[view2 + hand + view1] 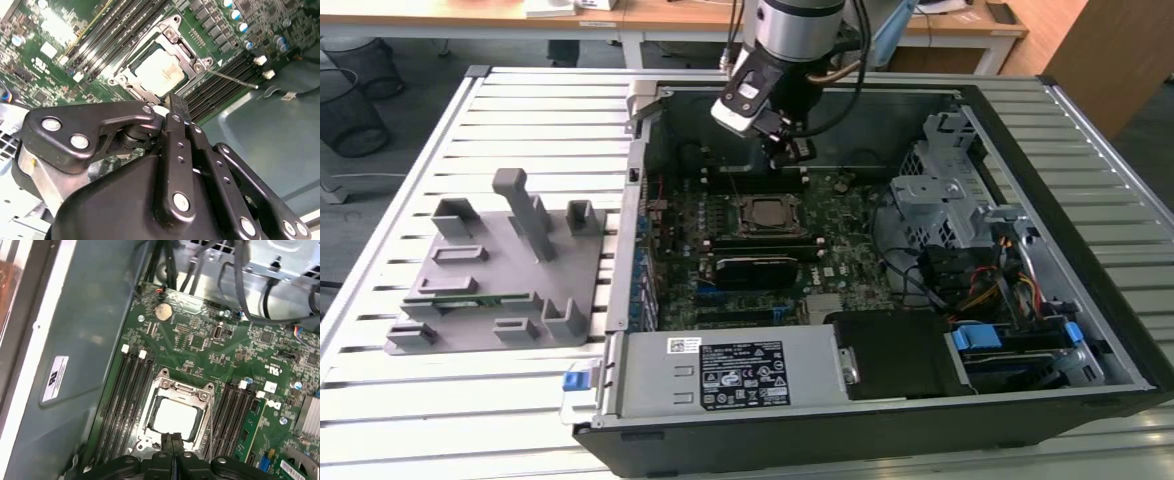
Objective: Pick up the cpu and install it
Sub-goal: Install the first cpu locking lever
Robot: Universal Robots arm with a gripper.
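The cpu [175, 417] is a flat square chip with a pale metal top. It lies flat inside the metal socket frame [206, 392] on the green motherboard [200, 340], and shows in both wrist views [159, 75] and in the exterior view [765, 214]. My gripper [790, 158] hangs a short way above the board, just beyond the socket's far edge. Its black fingers [172, 442] are shut against each other with nothing between them. In the second wrist view the fingertips [175, 105] sit just off the socket frame's edge.
The open computer case [1067, 230] lies on a slatted table [520, 110]. Memory slots [130, 390] flank the socket. A black block [754, 268] sits nearer than the socket. The power supply [727, 370], drive cage [947, 170] and cables [981, 285] crowd the case. A grey fixture [494, 270] stands outside.
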